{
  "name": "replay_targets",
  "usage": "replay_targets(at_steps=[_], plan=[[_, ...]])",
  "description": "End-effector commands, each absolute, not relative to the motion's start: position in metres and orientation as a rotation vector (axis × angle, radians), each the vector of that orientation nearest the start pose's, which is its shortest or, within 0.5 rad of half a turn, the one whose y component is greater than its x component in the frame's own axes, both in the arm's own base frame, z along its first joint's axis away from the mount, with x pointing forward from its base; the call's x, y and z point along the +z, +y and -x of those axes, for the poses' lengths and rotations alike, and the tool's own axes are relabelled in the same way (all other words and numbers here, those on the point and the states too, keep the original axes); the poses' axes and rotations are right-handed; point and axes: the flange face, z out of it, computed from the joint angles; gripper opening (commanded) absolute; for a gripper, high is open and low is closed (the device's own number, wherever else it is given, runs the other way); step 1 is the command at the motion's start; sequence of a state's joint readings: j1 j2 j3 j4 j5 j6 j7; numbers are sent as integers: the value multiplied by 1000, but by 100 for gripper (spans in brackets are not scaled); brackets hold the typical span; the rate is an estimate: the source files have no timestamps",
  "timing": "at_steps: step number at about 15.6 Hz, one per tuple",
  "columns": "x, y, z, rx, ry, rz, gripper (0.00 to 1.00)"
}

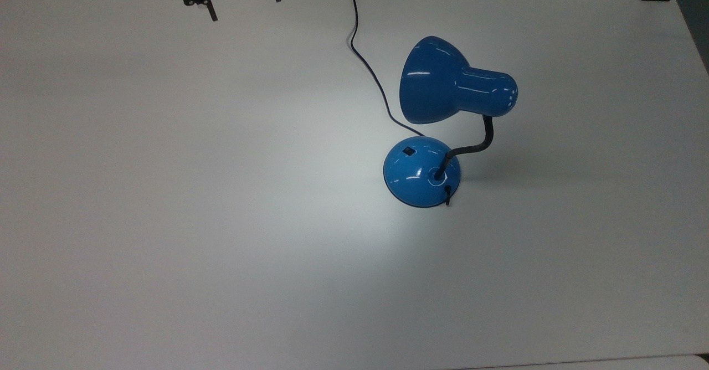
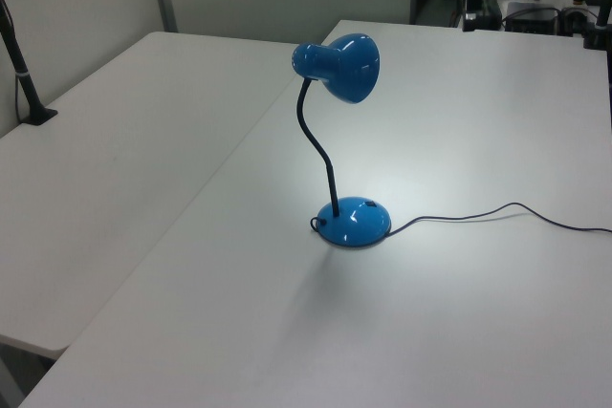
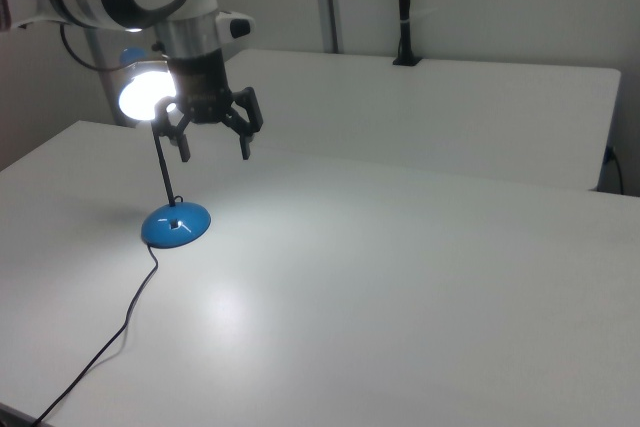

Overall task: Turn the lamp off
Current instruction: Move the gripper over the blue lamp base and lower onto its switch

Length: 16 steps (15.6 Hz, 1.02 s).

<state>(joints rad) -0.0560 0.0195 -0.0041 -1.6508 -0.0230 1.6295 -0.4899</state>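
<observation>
The lamp (image 1: 437, 137) is seen standing upright on the white table (image 1: 166, 193), toward the top view's right of centre, and it is lit: a bright patch is cast on the tabletop beside its domed base (image 2: 353, 222). Its black cord (image 1: 370, 65) is trailed toward the table's far edge in the top view. The gripper (image 3: 213, 136) is held above the table with its 2 fingers spread apart and nothing between them, well apart from the lamp's base in the top view.
</observation>
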Motion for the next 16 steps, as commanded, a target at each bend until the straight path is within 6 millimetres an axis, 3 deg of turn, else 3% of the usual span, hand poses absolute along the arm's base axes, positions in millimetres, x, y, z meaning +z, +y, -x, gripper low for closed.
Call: replay_targets(at_steps=[1,2,4,6,8,16], plan=[[557,3,-560,164,-854,3018,100],[555,8,-561,168,-842,3019,91],[536,41,-569,198,-817,3022,58],[518,66,-577,189,-588,3077,20],[505,86,-584,162,-340,3111,1],[439,136,-618,43,-171,2998,0]])
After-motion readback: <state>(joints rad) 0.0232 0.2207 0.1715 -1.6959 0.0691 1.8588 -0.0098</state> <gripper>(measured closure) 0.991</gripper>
